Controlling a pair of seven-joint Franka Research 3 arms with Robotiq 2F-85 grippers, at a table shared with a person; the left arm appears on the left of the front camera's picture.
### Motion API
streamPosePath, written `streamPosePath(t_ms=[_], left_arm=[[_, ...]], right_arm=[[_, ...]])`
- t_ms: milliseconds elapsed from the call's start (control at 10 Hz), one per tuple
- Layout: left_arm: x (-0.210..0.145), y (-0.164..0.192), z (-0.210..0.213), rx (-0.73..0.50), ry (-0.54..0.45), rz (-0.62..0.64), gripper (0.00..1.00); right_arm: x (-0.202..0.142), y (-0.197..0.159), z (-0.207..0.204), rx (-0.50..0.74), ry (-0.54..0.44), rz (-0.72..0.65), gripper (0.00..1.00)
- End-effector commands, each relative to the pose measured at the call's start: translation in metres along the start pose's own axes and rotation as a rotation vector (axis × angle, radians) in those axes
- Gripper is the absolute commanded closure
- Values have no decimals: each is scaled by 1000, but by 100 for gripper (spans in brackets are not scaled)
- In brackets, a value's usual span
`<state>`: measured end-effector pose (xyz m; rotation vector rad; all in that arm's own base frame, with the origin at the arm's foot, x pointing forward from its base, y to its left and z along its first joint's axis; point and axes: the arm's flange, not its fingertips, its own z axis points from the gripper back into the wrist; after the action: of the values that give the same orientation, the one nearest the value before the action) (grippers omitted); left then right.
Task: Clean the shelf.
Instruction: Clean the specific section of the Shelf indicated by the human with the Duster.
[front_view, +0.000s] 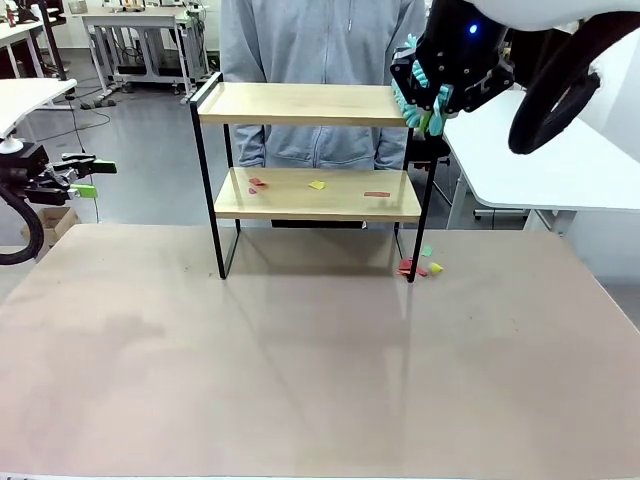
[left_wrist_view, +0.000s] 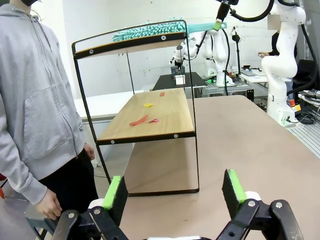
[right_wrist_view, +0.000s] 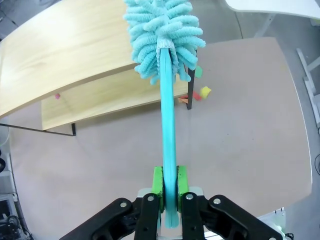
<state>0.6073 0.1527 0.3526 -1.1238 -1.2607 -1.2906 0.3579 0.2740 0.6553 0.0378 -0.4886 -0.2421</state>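
The right end effector (right_wrist_view: 170, 184) clamps the soft, light duster (right_wrist_view: 162, 45) low on its stiff handle, the left end effector (left_wrist_view: 175, 189) gapes empty, and the thin-framed shelf (front_view: 300, 103) looks easily shoved.

Front view: fixed, set back on the near side of the table (front_view: 300, 380) and facing across it. The duster (front_view: 422, 88) sits high right of frame, at one end of the shelf (front_view: 300, 104).

Left wrist view: low, beyond the shelf end opposite the duster, facing along both boards toward it, at middle range.

Right wrist view: directly behind the duster's handle, close, looking down its length onto the top board.

All three share shelf and duster. Front and right wrist views share the scraps (front_view: 418, 267) below the duster head.
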Motion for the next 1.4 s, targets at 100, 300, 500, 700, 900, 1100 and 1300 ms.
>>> streamPosePath(t_ms=[100, 300, 500, 700, 900, 1100, 1300], left_arm=[[3, -1, 0, 0, -2, -6, 0], [3, -1, 0, 0, -2, -6, 0], [3, -1, 0, 0, -2, -6, 0], [3, -1, 0, 0, -2, -6, 0], [3, -1, 0, 0, -2, -6, 0], [3, -1, 0, 0, -2, -6, 0], [3, -1, 0, 0, -2, -6, 0]], right_arm=[[0, 0, 0, 0, 0, 0, 86], [-4, -24, 26, 155, -87, 10, 86], [-12, -44, 47, 253, -141, 77, 86], [-17, -50, 59, 359, -139, 173, 86], [-26, -53, 69, 510, -114, 344, 86], [-34, -49, 71, 635, -61, 538, 86], [-48, -39, 70, 723, -34, 772, 86]])
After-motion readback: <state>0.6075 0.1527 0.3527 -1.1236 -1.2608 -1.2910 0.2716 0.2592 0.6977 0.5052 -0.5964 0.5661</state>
